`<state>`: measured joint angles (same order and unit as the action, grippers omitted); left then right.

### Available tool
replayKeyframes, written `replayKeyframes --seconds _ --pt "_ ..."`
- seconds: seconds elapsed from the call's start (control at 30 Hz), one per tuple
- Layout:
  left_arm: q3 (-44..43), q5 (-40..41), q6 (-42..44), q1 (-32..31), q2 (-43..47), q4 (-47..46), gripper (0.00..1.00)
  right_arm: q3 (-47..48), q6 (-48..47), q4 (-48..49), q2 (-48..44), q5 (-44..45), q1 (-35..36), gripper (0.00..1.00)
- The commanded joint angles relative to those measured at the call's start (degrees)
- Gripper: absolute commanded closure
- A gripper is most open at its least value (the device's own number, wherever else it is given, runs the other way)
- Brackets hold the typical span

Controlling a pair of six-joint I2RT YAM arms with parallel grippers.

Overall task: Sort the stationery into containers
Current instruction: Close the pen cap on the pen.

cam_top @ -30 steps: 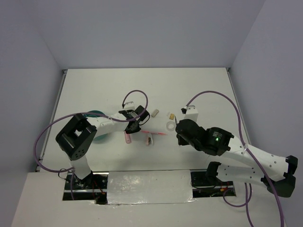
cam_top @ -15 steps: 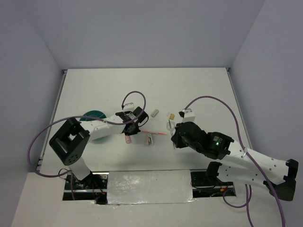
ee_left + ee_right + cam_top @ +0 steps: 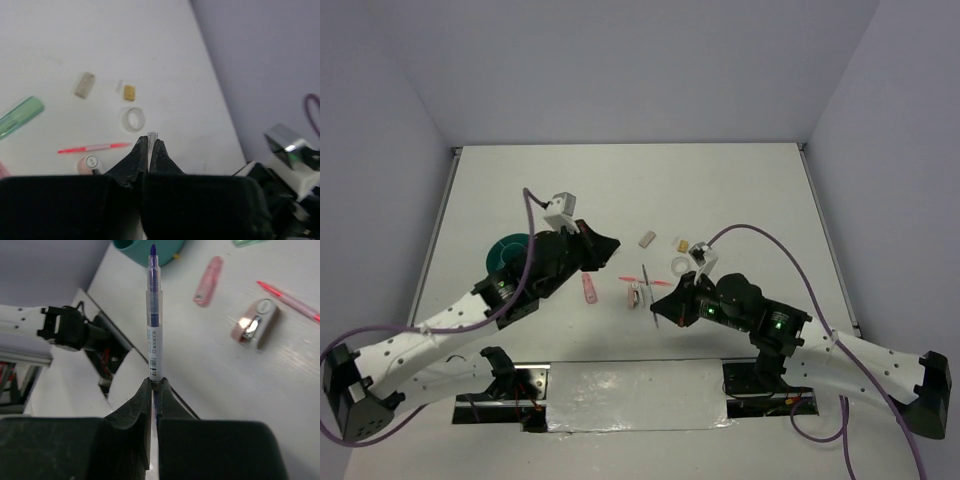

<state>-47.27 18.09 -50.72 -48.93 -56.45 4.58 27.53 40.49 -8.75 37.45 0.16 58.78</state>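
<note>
Gripping thin dark pen point(image 3: 153, 315), R pincer point(image 3: 152, 383); L pincer point(image 3: 149, 142) closed.

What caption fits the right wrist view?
Right fingers pinch a thin clear-barrelled blue-tipped pen, with a round teal plastic organizer, pink stick and pink-white clip beyond.

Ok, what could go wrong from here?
The right hand pinches the thin dark pen partway along, so the long shaft may swing or slip in transit.
The left arm partly covers the teal organizer in the top view, so carrying the pen there may risk the arms colliding.
The left hand grips only the tip of a small clear tube, which could drop.
</note>
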Motion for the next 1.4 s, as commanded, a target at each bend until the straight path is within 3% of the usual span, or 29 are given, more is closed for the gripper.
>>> replayKeyframes --seconds 0.0,0.33,0.7,1.37 --pt "4.9 -5.2 4.8 -0.3 6.7 -17.4 1.00 -1.7 2.0 15.6 0.5 -2.8 3.2 1.00" --pt "11.9 -11.1 3.7 -0.4 13.7 -31.1 1.00 0.1 -2.2 24.7 4.6 7.9 12.2 1.00" --pt "11.7 -11.0 2.6 -0.3 15.8 -30.1 1.00 2.0 -4.8 23.1 5.7 12.7 12.7 1.00" --pt "12.5 -11.6 2.7 -0.3 15.0 -30.6 1.00 6.0 -7.5 22.1 8.2 13.5 12.7 1.00"
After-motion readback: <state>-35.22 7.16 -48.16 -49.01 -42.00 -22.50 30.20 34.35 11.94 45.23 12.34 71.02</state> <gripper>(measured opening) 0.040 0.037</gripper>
